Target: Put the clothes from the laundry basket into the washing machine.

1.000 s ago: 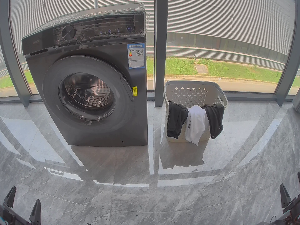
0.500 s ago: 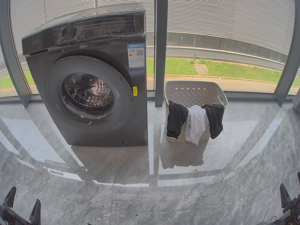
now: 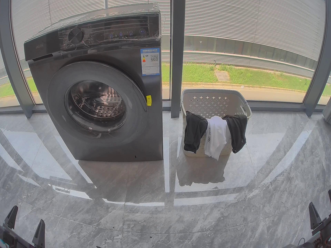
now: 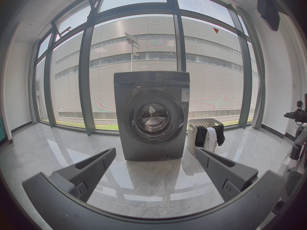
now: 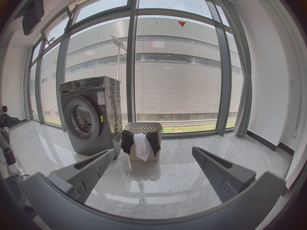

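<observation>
1. The left gripper point(image 4: 155, 150) is hanging low over the grey marble floor point(image 3: 165, 207). Its two fingers point(image 4: 89, 173) are standing wide apart, released, and they are grasping nothing.
2. The washing machine point(image 3: 103, 97) is standing on the floor straight ahead of the left fingers and well apart from them, with its back near the big window point(image 3: 248, 35). Its round front is facing the fingers and the shiny metal drum is showing in the middle. I cannot tell whether the door is standing open.
3. The laundry basket point(image 3: 213, 102) is standing on the floor just beside the machine, ahead of the right fingers and well apart from them. From the left fingers it is lying ahead and towards the right side.
4. The clothes are hanging over the basket rim that is nearest to the fingers. A black garment point(image 3: 194, 130) is hanging on the side of the machine, a white garment point(image 3: 216, 136) is hanging in the middle, and a second black garment point(image 3: 238, 131) is hanging on the far side. The three are touching each other.
5. The right gripper point(image 5: 153, 150) is hanging low over the floor. Its fingers point(image 5: 224, 176) are also spread apart, released, and they are holding nothing.
</observation>
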`<state>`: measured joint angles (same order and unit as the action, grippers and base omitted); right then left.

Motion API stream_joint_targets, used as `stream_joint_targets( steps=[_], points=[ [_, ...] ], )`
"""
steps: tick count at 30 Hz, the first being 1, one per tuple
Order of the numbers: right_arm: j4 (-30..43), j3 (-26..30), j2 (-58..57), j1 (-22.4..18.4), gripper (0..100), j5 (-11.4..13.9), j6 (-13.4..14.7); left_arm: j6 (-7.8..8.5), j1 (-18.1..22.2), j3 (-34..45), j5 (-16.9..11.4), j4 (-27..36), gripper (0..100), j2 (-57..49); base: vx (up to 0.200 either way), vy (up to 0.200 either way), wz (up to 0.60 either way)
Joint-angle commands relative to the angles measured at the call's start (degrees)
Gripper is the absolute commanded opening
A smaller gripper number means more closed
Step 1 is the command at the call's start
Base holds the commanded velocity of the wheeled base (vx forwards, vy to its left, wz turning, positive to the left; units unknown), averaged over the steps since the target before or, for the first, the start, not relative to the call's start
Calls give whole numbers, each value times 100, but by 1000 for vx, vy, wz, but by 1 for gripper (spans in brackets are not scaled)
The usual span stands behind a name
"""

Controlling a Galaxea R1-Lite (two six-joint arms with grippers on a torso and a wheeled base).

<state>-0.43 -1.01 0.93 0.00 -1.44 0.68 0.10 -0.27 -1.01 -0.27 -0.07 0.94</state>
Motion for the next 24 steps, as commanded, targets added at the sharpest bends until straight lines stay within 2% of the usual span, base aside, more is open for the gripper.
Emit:
stream_joint_targets(
  steps=[1,24],
  points=[
    [-1,101,-93,0,100,-6,2,-1,0,101,9,-1,100,-94,0,0,0],
    [-1,101,-93,0,100,-6,2,-27,0,101,9,-1,100,-94,0,0,0]
  ],
)
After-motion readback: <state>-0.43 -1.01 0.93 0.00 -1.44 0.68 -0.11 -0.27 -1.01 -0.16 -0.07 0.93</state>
